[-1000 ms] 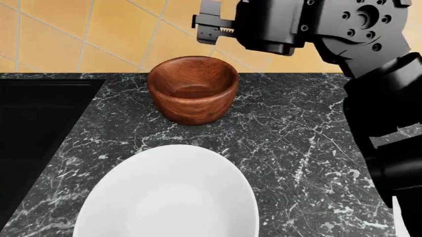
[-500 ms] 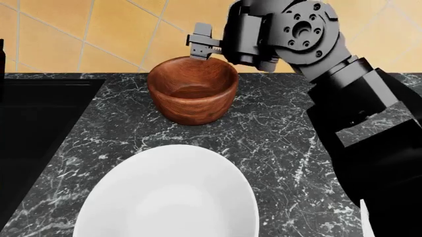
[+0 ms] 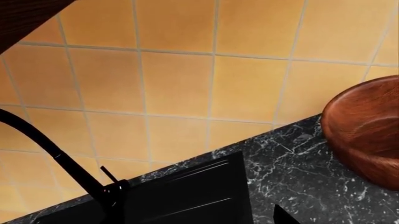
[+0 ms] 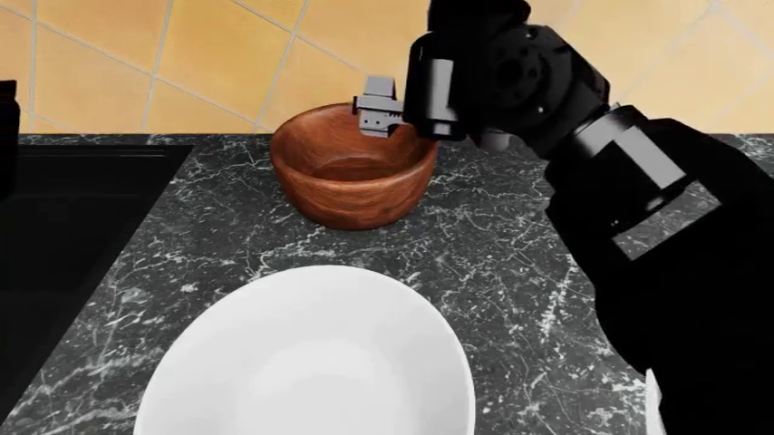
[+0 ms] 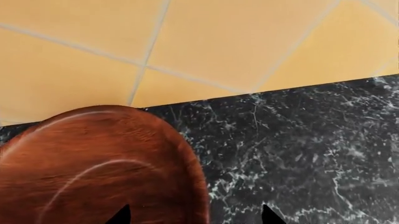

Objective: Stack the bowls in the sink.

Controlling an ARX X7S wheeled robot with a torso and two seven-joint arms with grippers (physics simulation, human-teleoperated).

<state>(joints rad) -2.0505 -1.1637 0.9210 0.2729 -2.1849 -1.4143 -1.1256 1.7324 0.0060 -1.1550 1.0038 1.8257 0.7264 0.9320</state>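
The reddish-brown wooden bowl [image 4: 353, 165] stands upright on the dark marbled counter near the tiled wall. Closer to me, also on the counter, is the wide white bowl [image 4: 310, 362]. The black sink [image 4: 61, 236] lies to the left with nothing visible in it. My right gripper [image 4: 381, 116] hangs open at the wooden bowl's far right rim. In the right wrist view the gripper [image 5: 194, 217] straddles that rim [image 5: 187, 154], one fingertip over the inside and one over the counter. The left wrist view shows only one fingertip [image 3: 283, 217], with the wooden bowl [image 3: 367, 135] off to the side.
A black faucet [image 3: 62, 163] rises at the sink's [image 3: 187, 196] back edge against the yellow tiled wall [image 4: 181, 54]. My right arm [image 4: 653, 236] covers the counter's right side. A dark shape [image 4: 6, 136] sits at the left edge of the head view.
My right arm has swung down and to the left, bringing its gripper from above the wall tiles to the wooden bowl's far rim. Both bowls have stayed put.
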